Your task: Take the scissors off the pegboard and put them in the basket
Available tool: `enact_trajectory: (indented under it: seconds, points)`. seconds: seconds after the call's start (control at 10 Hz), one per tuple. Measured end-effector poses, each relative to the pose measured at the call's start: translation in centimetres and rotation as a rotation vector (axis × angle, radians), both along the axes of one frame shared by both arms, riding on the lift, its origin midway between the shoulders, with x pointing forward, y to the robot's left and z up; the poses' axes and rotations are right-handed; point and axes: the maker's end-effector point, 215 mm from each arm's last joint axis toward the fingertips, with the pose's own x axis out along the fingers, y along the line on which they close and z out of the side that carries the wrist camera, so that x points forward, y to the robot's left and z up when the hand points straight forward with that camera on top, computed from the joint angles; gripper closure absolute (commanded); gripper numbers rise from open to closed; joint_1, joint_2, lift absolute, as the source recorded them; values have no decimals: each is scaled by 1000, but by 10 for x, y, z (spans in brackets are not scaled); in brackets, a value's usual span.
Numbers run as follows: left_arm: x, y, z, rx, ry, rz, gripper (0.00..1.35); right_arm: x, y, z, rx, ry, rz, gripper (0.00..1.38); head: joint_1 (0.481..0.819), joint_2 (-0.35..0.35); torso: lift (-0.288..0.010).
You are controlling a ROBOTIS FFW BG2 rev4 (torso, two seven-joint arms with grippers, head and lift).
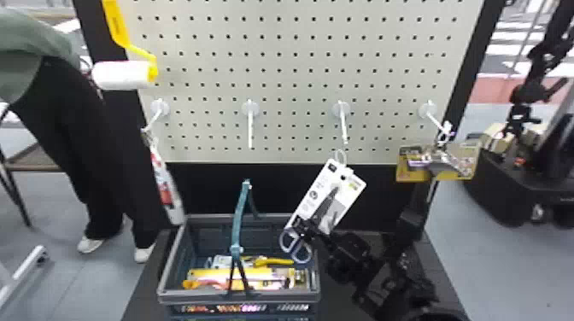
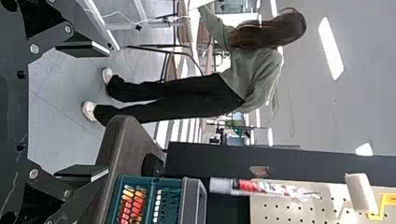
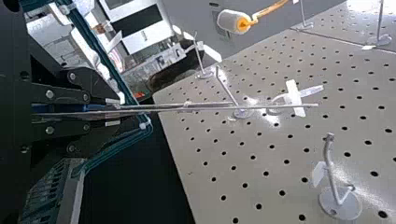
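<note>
Because the fingers of the right gripper (image 1: 308, 227) are closed on the lower part of the scissors' card, the scissors (image 1: 328, 203) are held by it, tilted, with the handles lower and toward the left. The white card (image 1: 315, 184) is topped by a ring, which is seen just below the third hook (image 1: 343, 124) from the left and off it. The two handle loops are seen against the right side of the basket (image 1: 171, 258); how high they are above it cannot be told.

Over the middle of the basket, the way is partly barred by the raised teal handle (image 1: 240, 213) (it is met just left of the scissors). Low in the basket, a yellow-handled tool (image 1: 276, 261) and yellow packs (image 1: 256, 272) are already held.

Farther off, the pegboard (image 1: 294, 91) is seen. Its second hook (image 1: 250, 128) is bare, while a red and white pack (image 1: 164, 188) is carried at the far left and a yellow-backed pack (image 1: 403, 173) at the far right, near the right arm. A paint roller (image 1: 121, 75) is seen high on the left. In the left wrist view, the fingers of the left gripper (image 2: 108, 111) are spread wide apart.
</note>
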Motion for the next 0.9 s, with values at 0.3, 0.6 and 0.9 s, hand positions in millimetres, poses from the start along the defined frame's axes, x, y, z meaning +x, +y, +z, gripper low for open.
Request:
enact_trajectory:
  seconds: [0.3, 0.6, 0.9]
  points:
    - [0, 0, -1, 0, 1, -2, 386, 13, 12, -18, -2, 38, 7, 1116, 549, 0, -100]
    - [1, -1, -1, 0, 1, -4, 386, 20, 20, -21, -3, 50, 14, 1116, 549, 0, -100]
    - [3, -2, -1, -1, -1, -8, 386, 22, 38, -17, -1, 51, 47, 1116, 549, 0, -100]
